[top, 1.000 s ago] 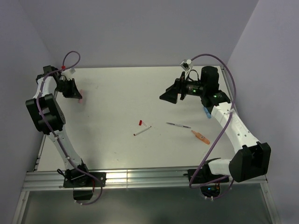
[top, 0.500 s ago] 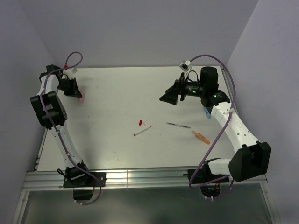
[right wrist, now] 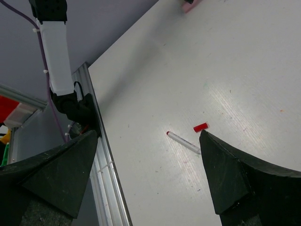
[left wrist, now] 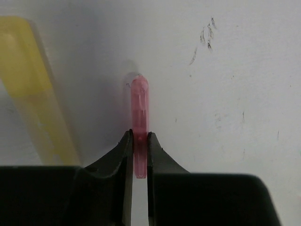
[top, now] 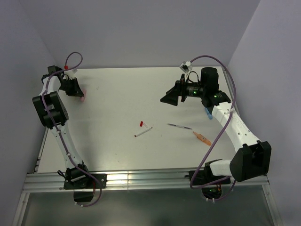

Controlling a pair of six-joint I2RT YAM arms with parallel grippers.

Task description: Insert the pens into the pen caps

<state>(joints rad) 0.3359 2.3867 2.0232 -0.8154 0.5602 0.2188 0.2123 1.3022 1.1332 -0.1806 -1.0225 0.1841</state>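
At the table's far left, my left gripper (top: 76,91) is low over the surface. Its jaws press both sides of a pink pen (left wrist: 139,110), whose tip points away along the table. In the left wrist view my left gripper (left wrist: 139,135) has a blurred yellow pen (left wrist: 33,94) lying to its left. My right gripper (top: 168,97) hangs open above the table's right half, holding nothing. Below my right gripper (right wrist: 148,136) lie a white pen (right wrist: 183,141) and a red cap (right wrist: 201,127). The top view shows that red cap (top: 141,124) beside the white pen (top: 143,132).
A thin grey pen (top: 179,126) lies right of centre, with an orange pen (top: 202,138) nearer the right arm. A blue pen (top: 208,113) sits partly under the right arm. The metal rail (top: 141,179) runs along the near edge. Walls close in the left, back and right.
The left arm has shifted slightly to the right, away from the left wall, the pink pen still at its jaws. The right arm has hardly moved.
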